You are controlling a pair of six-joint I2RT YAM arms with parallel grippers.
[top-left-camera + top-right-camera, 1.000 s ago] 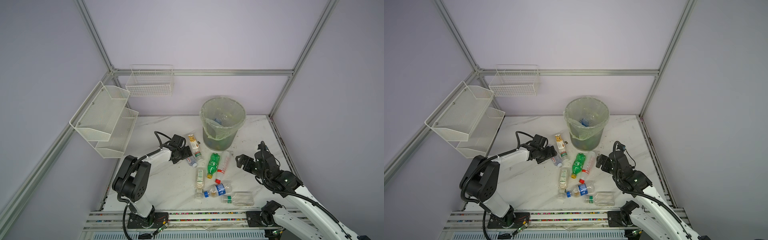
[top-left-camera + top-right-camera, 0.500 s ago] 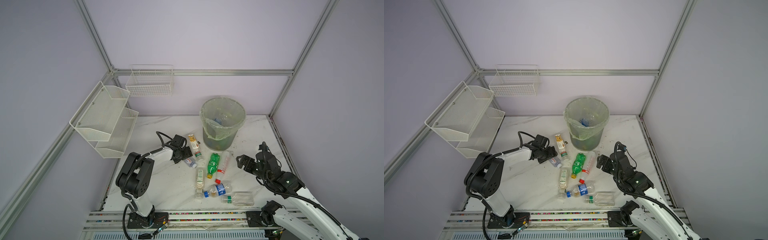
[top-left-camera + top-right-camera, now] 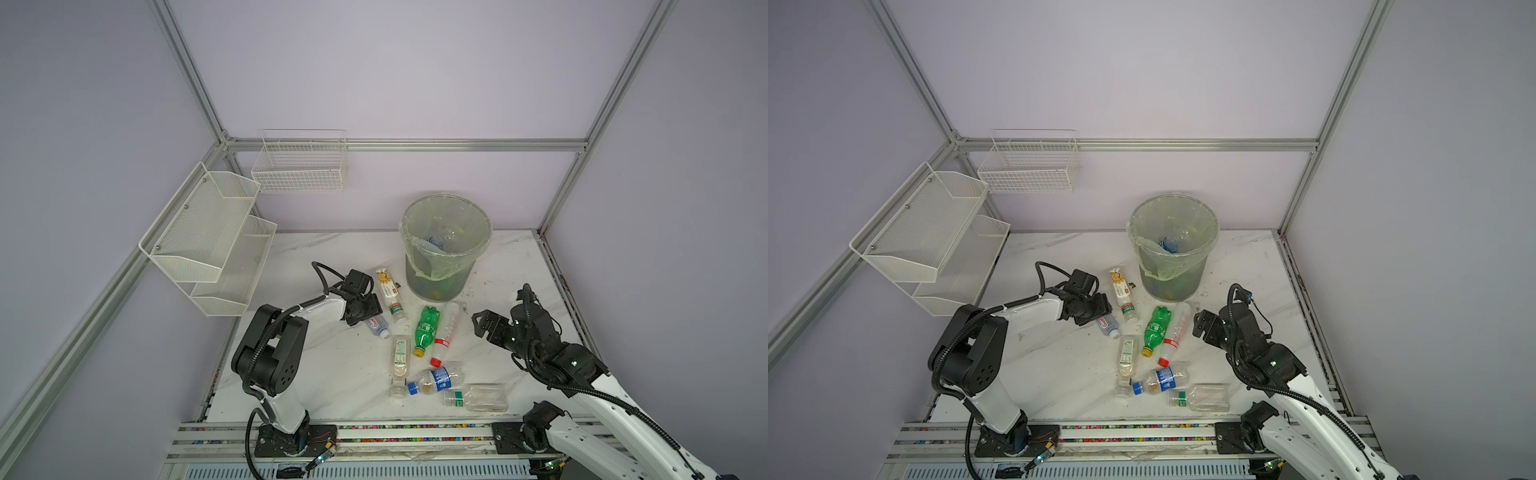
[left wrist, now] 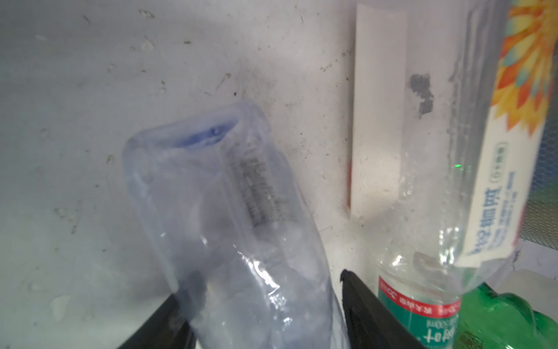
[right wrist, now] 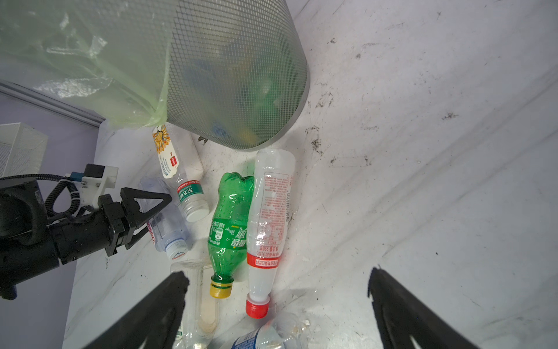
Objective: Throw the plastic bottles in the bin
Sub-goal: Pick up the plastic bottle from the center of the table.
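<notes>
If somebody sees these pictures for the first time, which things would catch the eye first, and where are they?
First the tall grey bin with its yellow-green bag, standing at the back of the white table, some bottles already inside. Then the plastic bottles lying scattered just in front of it. The left claw sits astride a small clear bottle at the edge of that heap, while the right claw hangs open nearby.

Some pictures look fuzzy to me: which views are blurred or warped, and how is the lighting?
Left wrist view: the small clear bottle sits close and looks soft, and the flower-label bottle is smeared. Right wrist view: the green bottle is sharp, but the bin looks bowed. Both top views: even light, faint shadows.
</notes>
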